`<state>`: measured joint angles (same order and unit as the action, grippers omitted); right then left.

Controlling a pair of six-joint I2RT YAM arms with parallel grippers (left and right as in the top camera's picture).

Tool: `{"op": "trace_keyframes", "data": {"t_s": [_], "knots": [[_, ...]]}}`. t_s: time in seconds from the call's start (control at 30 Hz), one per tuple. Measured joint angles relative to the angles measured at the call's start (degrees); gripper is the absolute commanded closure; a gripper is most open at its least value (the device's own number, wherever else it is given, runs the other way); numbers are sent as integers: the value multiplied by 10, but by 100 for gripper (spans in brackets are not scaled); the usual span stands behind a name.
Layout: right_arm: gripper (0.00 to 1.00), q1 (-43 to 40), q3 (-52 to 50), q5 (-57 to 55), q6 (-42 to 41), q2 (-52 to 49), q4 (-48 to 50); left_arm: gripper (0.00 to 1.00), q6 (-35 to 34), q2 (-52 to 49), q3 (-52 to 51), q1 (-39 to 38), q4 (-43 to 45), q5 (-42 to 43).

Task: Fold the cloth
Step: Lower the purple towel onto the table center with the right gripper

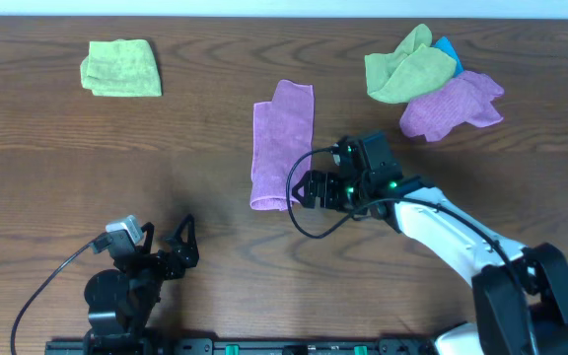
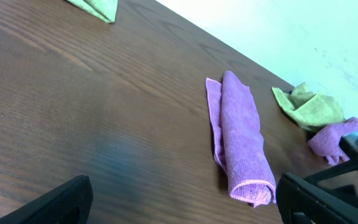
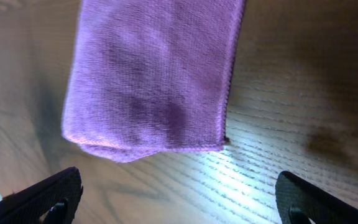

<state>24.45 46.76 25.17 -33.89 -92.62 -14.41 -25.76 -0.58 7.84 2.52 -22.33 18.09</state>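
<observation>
Released and grasping nothing: right end effector (image 1: 300, 189), left end effector (image 1: 168, 229).

Right fingers spread wide, just beside the near end of the cloth (image 1: 282, 143) and not touching it. Left fingers likewise wide apart, low at the near left, well apart from it. Folded lengthwise into a long narrow lilac strip, flat on the wooden worktop (image 1: 205, 177) near its middle, with layered edges showing at the near end. Farther out, a light green cloth (image 1: 121, 67) at the far left. At the far right, heaped together, another green cloth (image 1: 409, 67), a bit of blue (image 1: 449, 49) and a crumpled purple cloth (image 1: 454, 104).
</observation>
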Motion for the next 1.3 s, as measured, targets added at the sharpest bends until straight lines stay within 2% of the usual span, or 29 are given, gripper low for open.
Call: {"op": "trace_keyframes", "data": {"t_s": [0.37,0.63,0.77,0.83,0.87,0.97,1.07,1.17,1.3], "knots": [[6,0,-7,30,-26,-66,96,5,-13,0,0,0,0,0],[21,0,-3,58,-45,-96,150,4,-13,0,0,0,0,2],[22,1,-2,62,-47,-105,164,5,-13,0,0,0,0,2],[26,3,-1,64,-47,-112,178,5,-13,0,0,0,0,2],[28,5,0,64,-47,-116,186,5,-13,0,0,0,0,2],[47,12,7,64,-46,-134,203,5,-13,0,0,0,0,2],[78,17,12,52,-45,-149,204,4,-13,0,0,0,0,2],[99,17,11,35,-37,-158,203,5,-13,0,0,0,0,2],[99,17,11,31,-33,-160,202,5,-13,0,0,0,0,4]]}}
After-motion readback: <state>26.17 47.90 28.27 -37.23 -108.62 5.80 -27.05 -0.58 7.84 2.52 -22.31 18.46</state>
